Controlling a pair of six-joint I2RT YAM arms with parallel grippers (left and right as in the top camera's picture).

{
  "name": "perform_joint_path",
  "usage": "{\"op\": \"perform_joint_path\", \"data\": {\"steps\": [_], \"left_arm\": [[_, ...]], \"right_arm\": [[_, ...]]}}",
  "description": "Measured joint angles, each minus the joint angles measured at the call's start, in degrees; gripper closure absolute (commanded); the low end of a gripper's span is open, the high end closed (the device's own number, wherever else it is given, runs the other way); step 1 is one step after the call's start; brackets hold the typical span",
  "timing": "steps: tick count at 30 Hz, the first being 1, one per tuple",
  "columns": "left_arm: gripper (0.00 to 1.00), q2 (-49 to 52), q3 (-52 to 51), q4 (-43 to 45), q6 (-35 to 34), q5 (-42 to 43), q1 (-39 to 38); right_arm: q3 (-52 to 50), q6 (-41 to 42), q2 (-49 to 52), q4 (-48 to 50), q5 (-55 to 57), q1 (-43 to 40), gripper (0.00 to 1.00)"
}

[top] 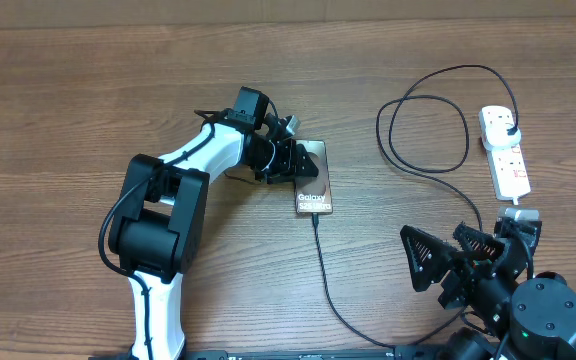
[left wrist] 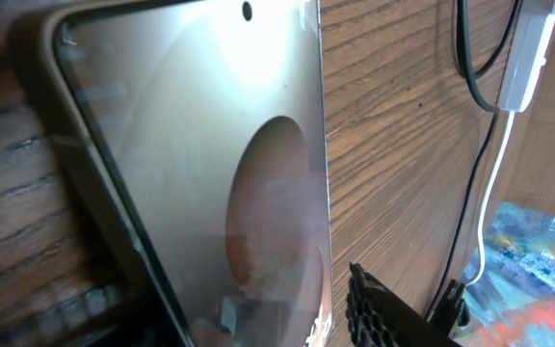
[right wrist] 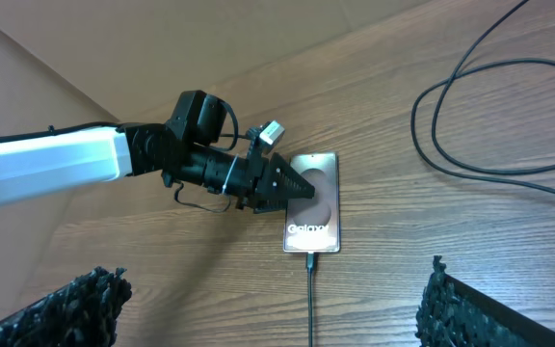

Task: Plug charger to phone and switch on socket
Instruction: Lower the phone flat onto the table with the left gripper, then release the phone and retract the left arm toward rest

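Observation:
The phone (top: 314, 190) lies flat mid-table with its "Galaxy" text toward the front. It also shows in the right wrist view (right wrist: 312, 226) and fills the left wrist view (left wrist: 210, 145). The charger (top: 329, 275) has its tip in the phone's near end. Its thin black cable (right wrist: 309, 299) runs forward, then loops back to a white plug (top: 509, 127) seated in the white socket (top: 506, 160). My left gripper (top: 303, 165) rests over the phone's far half (right wrist: 304, 190). Only one of its fingers (left wrist: 393, 318) shows, so the gap is unclear. My right gripper (top: 453, 255) is open and empty (right wrist: 276, 275), near the front right.
The socket's white cord (left wrist: 489, 193) runs from the strip toward the front right. The black cable makes wide loops (right wrist: 470, 125) between the phone and the socket. The left arm's white link (top: 203, 155) stretches over the table's left side.

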Motion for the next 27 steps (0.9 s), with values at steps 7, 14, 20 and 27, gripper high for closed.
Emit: {"op": "perform_joint_path", "data": {"steps": [7, 14, 20, 27], "left_arm": [[0.47, -0.31, 0.11, -0.46, 1.68, -1.20, 0.00], [0.47, -0.66, 0.44, -1.25, 1.92, -3.43, 0.00], [0.48, -0.81, 0.44, -0.96, 2.32, -4.15, 0.00], [0.00, -0.81, 2.56, -3.37, 2.84, -6.47, 0.46]], "right_arm": [[-0.02, -0.02, 0.00, 1.16, 0.00, 0.00, 0.00], [-0.02, -0.02, 0.04, 1.68, 0.02, 0.00, 0.00], [-0.02, -0.04, 0.04, 2.62, 0.00, 0.00, 0.00], [-0.02, -0.09, 0.04, 2.89, 0.33, 0.00, 0.00]]}}
